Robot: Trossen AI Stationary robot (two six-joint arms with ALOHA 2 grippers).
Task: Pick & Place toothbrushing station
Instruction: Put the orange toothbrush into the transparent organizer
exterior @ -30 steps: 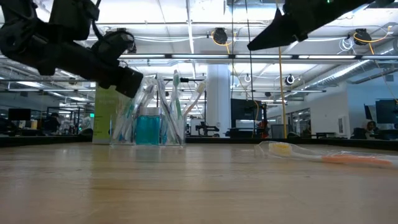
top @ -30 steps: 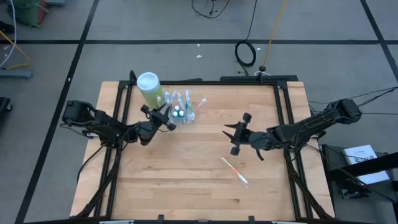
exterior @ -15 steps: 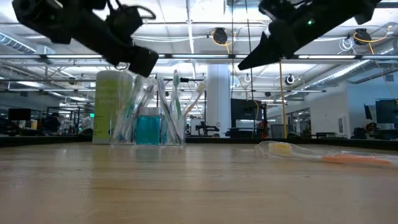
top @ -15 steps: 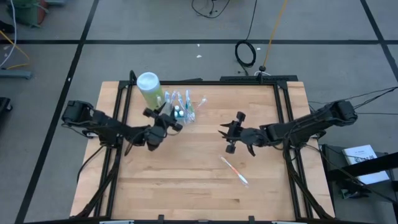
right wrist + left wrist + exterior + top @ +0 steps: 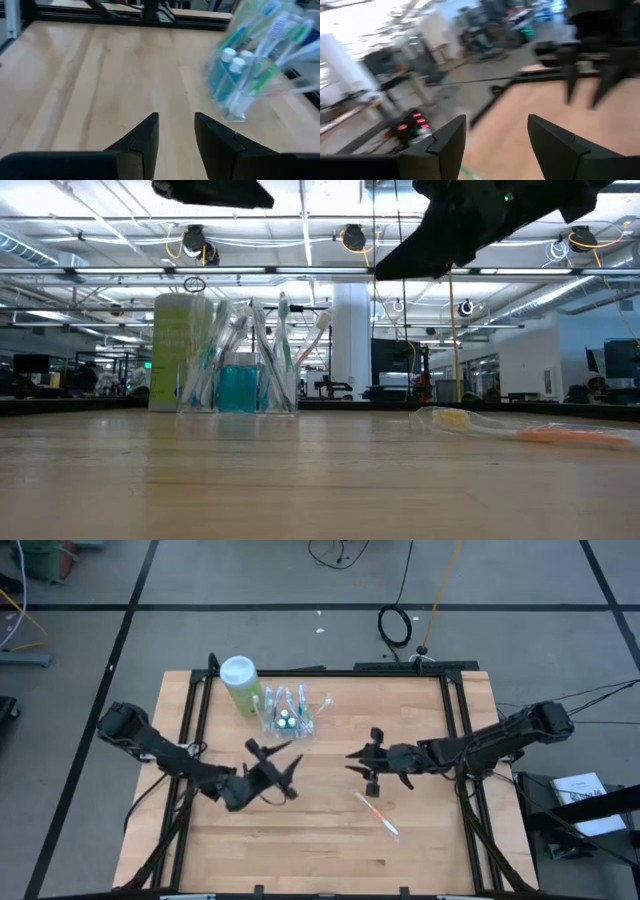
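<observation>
The clear plastic cup (image 5: 288, 717) holds several toothbrushes and blue toothpaste tubes and stands on its base at the table's far left; it also shows in the low view (image 5: 240, 375) and the right wrist view (image 5: 252, 65). One loose toothbrush (image 5: 377, 813) with an orange handle lies flat on the table right of centre, and shows in the low view too (image 5: 520, 430). My left gripper (image 5: 285, 775) is open and empty, near-side of the cup and above the table. My right gripper (image 5: 356, 767) is open and empty, mid-table, pointing toward the cup.
A light-green bottle (image 5: 240, 683) with a white cap stands upright just left of the cup. The right arm's fingers show ahead in the left wrist view (image 5: 580, 75). Bare wood (image 5: 300, 840) lies along the near side of the table.
My left gripper has drawn away from the cup toward the table's near edge and right, risen, and turned to face the right arm. My right gripper has gone toward the table's left edge, closer to the cup. The cup and the loose toothbrush have stayed still.
</observation>
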